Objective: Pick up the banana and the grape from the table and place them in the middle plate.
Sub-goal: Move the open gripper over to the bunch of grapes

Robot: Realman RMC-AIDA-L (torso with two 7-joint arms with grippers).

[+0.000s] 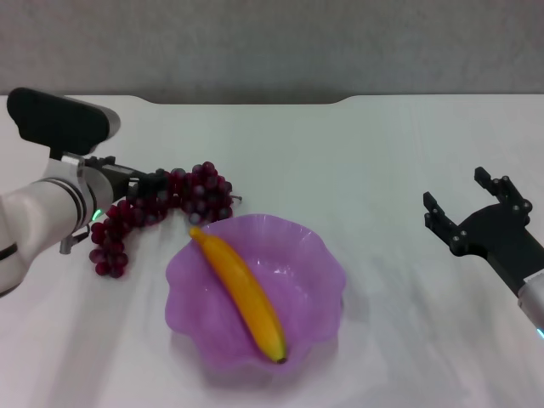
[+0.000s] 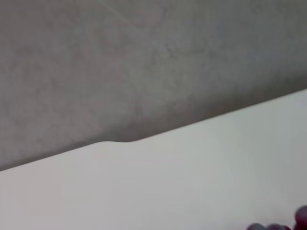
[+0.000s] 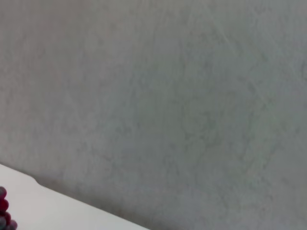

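From the head camera the white desk (image 1: 382, 170) carries a translucent purple middle plate (image 1: 319, 255) with a wavy scalloped rim, and the smooth yellow-orange banana (image 1: 242, 293) lies inside it, its long axis running diagonally from the far-left rim down to the near side, dark tip nearest the robot. The left gripper (image 1: 157, 183) reaches in from the left and its dark fingers (image 1: 151, 181) sit right at the grape (image 1: 161, 208), a knobbly bunch of small round dark red-purple berries; whether they are clamped on it or merely against it cannot be told. The bunch rests on the desk beyond the plate's far-left rim, stretching from just ahead of the fingers, beside the banana's far end, back and down under the gripper. The right gripper (image 1: 476, 212) hangs well to the right of the plate, its black fingers (image 1: 438, 217) spread wide and holding nothing. The left wrist camera shows only what the head camera misses up close: plain desk surface, its notched far edge against a grey wall, and a few grapes (image 2: 288, 223) at the frame's corner. The right wrist camera gives mostly grey wall, a sliver of desk and a couple of grapes (image 3: 4, 213)
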